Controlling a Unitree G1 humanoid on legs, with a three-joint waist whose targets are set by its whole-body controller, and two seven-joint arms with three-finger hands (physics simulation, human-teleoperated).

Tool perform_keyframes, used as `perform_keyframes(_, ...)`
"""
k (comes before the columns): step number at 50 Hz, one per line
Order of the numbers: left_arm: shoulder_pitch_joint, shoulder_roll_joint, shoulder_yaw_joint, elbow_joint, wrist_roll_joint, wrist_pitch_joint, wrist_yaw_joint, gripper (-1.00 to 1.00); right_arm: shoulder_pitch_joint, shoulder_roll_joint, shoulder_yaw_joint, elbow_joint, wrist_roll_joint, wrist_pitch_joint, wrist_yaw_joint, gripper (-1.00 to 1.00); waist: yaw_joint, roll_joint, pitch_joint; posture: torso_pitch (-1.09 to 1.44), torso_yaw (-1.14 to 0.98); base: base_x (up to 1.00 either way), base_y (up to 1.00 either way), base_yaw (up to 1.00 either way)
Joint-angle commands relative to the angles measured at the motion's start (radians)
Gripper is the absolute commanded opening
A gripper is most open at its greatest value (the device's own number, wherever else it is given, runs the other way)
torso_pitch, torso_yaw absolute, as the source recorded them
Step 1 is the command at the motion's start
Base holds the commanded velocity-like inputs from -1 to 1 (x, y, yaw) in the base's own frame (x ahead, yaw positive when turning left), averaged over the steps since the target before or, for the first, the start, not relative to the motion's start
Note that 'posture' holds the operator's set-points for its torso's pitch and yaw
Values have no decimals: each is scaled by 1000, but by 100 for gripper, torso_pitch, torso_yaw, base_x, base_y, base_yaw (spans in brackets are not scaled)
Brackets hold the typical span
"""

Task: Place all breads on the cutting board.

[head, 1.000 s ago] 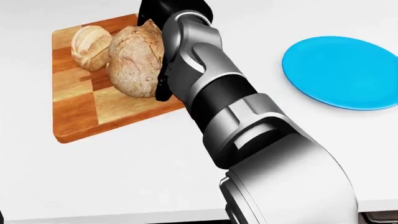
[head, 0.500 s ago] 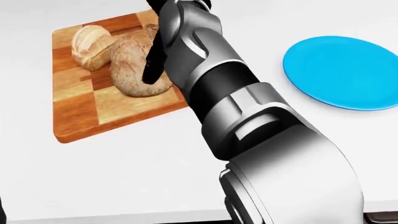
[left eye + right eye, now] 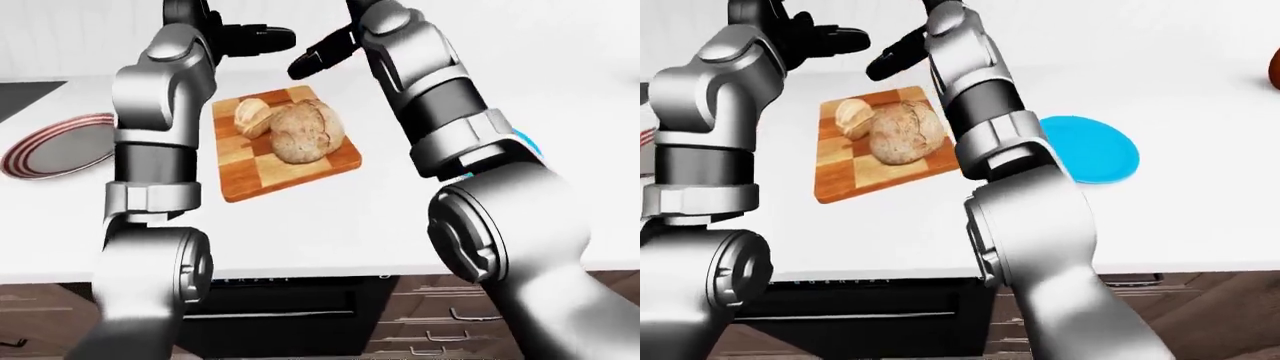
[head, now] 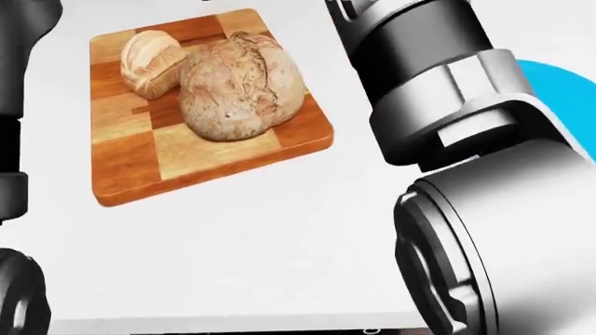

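My right hand (image 3: pixel 318 54) hangs with fingers apart and empty above the far edge of the cutting board (image 4: pixel 121 167); my left hand (image 3: pixel 255 36) beside it is also spread, holding nothing. On the white surface (image 4: pixel 242 258), the board carries a large round loaf (image 4: pixel 240 87), with a small roll (image 4: pixel 151 61) touching it at the far-left corner. A blue plate (image 3: pixel 1092 150) lies bare toward the right edge, a striped plate (image 3: pixel 55 146) toward the left. Placing looks finished; next, I would check for stray bread.

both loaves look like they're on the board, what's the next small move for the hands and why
Probably ease both hands back toward the body. The large loaf and small loaf both lie on the cutting board, touching each other, and the right hand and left hand hover open above it, holding nothing.
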Motion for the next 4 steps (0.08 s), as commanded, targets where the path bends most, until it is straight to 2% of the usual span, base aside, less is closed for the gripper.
perform_keyframes(1, -37, 10, 9, -40, 4, -33, 13, 100, -15, -43, 27, -112, -8, 2, 9, 100, -1, 3, -36, 0, 0, 0, 0, 0)
perform_keyframes(4, -22, -1, 6, -80, 4, -35, 24, 100, 34, -85, 45, -251, -8, 73, 33, 100, 2, -3, -35, 0, 0, 0, 0, 0)
